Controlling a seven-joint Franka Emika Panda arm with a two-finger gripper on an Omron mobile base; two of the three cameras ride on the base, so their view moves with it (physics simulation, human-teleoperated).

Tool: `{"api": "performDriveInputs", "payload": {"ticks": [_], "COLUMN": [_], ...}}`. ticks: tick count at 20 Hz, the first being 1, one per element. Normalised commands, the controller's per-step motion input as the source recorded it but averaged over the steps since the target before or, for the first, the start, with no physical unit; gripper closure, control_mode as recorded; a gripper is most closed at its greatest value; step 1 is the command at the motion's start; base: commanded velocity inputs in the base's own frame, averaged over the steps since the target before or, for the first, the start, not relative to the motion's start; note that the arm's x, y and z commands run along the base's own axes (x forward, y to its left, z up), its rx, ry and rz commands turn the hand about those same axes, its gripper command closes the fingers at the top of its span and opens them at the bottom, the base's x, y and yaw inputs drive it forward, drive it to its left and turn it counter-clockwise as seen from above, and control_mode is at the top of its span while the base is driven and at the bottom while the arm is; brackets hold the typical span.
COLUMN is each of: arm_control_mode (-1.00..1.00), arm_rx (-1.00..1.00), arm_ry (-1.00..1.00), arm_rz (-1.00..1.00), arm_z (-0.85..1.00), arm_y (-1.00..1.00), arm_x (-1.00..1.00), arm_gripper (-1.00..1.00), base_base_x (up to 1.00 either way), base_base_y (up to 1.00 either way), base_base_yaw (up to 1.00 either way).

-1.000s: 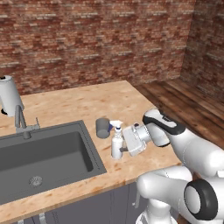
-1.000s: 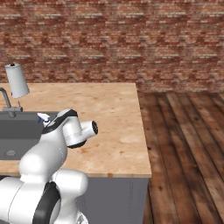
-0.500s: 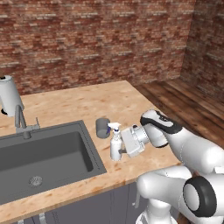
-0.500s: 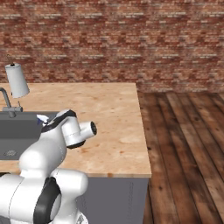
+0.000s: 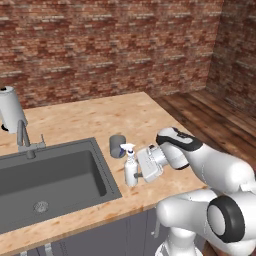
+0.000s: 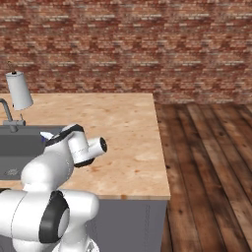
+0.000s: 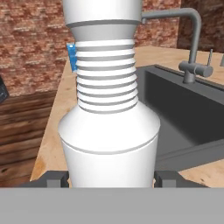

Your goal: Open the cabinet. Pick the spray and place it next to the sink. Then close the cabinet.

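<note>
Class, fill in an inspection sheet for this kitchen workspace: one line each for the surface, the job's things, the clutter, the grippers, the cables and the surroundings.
Surface: wooden counter with a dark sink set into it.
Job's things: the spray stands upright on the counter beside the sink's right rim; grey cabinet fronts below the counter.
Clutter: a small dark cup behind the spray; a paper towel roll and a tap behind the sink.
Grippers: the gripper has its fingertips either side of the spray's base; whether they press on it cannot be told.
Cables: nothing seen.
Surroundings: brick wall, wooden floor.
</note>
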Motion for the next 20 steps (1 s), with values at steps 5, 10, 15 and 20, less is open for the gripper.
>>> {"api": "performDriveInputs", "payload": {"ticks": [5,10,15,20], "arm_control_mode": [-1.0,-1.0,-1.0,-1.0], "arm_rx": [0.0,0.0,0.0,0.0], "arm_ry": [0.0,0.0,0.0,0.0], "arm_rz": [0.0,0.0,0.0,0.0], "arm_z": [-0.15,-0.28,-0.35,-0.27], "arm_y": [0.0,0.0,0.0,0.0], "arm_x": [0.0,0.0,0.0,0.0], "arm_gripper": [1.0,1.0,1.0,1.0], "base_base_x": [0.0,0.0,0.0,0.0], "base_base_y": [0.0,0.0,0.0,0.0], "base_base_yaw": [0.0,0.0,0.0,0.0]}}
